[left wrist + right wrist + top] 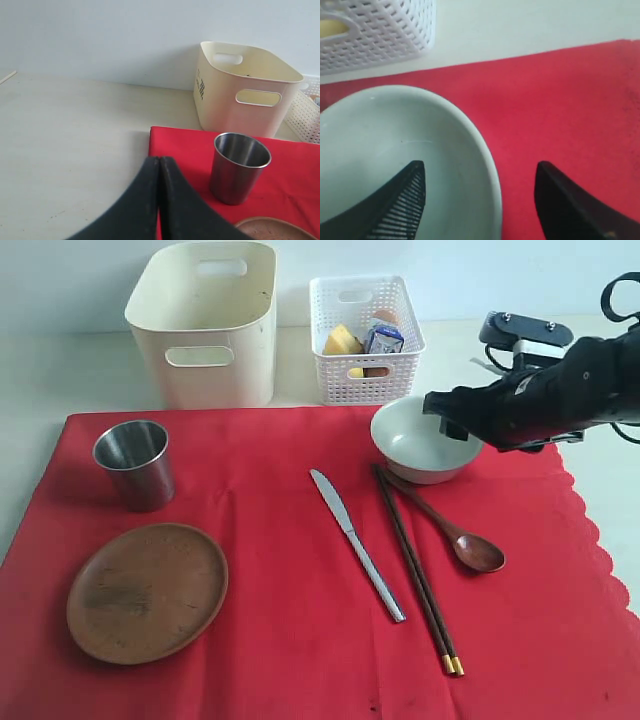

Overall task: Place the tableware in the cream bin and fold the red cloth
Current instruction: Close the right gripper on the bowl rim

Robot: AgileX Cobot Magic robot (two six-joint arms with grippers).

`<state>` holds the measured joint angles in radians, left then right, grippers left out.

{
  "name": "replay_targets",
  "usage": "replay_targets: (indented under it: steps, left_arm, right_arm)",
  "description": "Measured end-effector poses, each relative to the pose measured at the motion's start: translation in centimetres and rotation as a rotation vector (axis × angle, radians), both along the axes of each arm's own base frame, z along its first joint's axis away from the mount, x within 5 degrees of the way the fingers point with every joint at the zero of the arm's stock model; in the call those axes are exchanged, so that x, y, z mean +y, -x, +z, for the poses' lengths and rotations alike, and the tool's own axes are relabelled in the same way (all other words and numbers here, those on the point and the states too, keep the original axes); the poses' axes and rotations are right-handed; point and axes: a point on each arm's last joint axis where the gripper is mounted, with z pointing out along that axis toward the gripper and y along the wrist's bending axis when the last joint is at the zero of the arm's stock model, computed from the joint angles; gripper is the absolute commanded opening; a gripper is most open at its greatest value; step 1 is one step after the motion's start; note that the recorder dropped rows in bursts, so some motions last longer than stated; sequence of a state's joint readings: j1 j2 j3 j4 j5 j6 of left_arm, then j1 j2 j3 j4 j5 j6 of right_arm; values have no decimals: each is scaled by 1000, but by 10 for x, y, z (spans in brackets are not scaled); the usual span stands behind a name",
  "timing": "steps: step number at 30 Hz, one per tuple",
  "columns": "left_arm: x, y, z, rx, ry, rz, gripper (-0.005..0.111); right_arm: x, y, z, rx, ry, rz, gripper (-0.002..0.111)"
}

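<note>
While my left end effector [159, 165] rests closed, my right end effector [480, 170] straddles the bowl [385, 135] rim, partly open.

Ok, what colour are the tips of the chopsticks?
Gold, on otherwise dark brown chopsticks; the exterior view shows it best.

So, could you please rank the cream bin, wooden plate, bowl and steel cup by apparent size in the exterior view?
1. cream bin
2. wooden plate, nearer the camera
3 and 4. bowl and steel cup look about alike; the bowl is wider but partly hidden.
</note>
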<state>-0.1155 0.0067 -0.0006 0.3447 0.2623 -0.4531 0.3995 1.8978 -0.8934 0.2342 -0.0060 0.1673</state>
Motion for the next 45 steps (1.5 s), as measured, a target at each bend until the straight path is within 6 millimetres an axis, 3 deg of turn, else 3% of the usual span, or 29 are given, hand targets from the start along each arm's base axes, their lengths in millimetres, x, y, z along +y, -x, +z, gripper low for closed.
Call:
replay_targets:
  steps: [6, 45]
  left_arm:
    - [0, 0, 0, 0, 0, 0, 2]
    - [0, 0, 0, 0, 0, 0, 2]
  right_arm:
    - [2, -1, -12, 62, 17, 7, 61]
    - [2, -2, -11, 67, 17, 8, 55]
